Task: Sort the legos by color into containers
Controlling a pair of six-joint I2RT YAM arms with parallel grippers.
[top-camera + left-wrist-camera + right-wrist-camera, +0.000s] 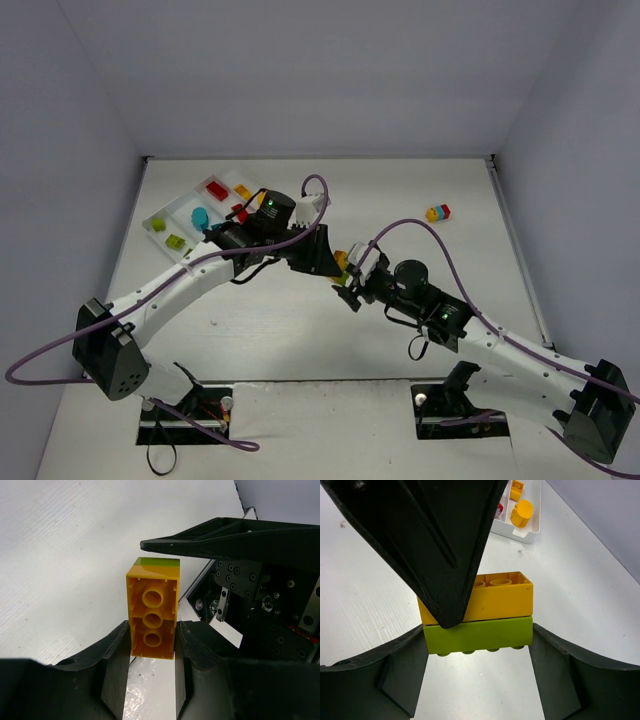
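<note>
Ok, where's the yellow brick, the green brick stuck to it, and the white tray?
yellow brick (152, 611): left wrist view, on its hollow underside.
green brick (477, 635): right wrist view, on its long side face.
white tray (519, 534): right wrist view, on its near outer wall.

Nothing legible anywhere I look: no lettering, brand, number or sign can be read on the yellow brick (152, 615), the green brick (477, 635) joined to it, or the white tray (183, 207) off at 10 o'clock.
</note>
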